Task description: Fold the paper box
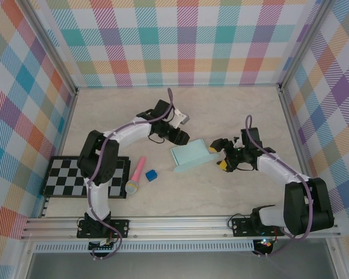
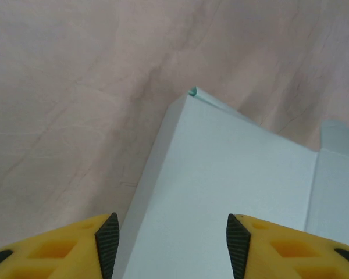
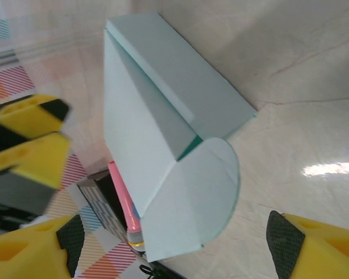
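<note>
Mint-blue paper box [image 1: 192, 157] at centre of table [image 1: 134, 110]. Left gripper [image 1: 179, 137] at its 11 o'clock, jaws spread over it; right gripper [image 1: 218, 157] at 3 o'clock, jaws wide, likely aimed at rounded flap [image 3: 203, 192].

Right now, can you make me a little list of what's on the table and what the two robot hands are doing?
Paper box: pale mint, partly folded, mid-table, rounded end flap sticking out
Left gripper: open, over the box's flat side
Right gripper: open, at the box's flap end
Blue cube: small, loose on the table, beside the pink stick
Pink stick: lying at the mat's edge
Checkered mat: black and white, flat, by the left arm
</note>
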You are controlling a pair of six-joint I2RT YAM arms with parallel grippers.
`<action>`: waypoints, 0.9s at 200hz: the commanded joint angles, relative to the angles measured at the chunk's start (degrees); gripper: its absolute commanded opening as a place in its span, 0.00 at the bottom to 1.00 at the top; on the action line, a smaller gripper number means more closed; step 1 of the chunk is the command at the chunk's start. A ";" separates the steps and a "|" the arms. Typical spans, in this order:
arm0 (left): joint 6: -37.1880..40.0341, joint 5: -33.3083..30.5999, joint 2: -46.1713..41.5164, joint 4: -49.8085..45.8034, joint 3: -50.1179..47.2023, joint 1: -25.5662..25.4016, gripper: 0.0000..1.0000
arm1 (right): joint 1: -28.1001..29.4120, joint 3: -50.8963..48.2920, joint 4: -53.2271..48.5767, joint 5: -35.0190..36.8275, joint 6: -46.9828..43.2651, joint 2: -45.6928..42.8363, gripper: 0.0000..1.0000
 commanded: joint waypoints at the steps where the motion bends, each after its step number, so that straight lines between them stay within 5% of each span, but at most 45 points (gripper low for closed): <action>1: 4.66 -1.10 1.81 -2.57 1.79 -2.38 0.57 | 1.14 -1.05 6.50 -1.81 2.86 0.75 0.78; 71: 5.85 -12.70 1.31 -3.98 -2.00 -6.44 0.55 | 3.48 -2.89 11.44 -0.36 0.40 7.36 0.48; 180: 0.51 -14.21 -11.11 -5.41 -10.81 -6.23 0.57 | 3.61 4.47 4.75 -1.00 -16.76 18.12 0.27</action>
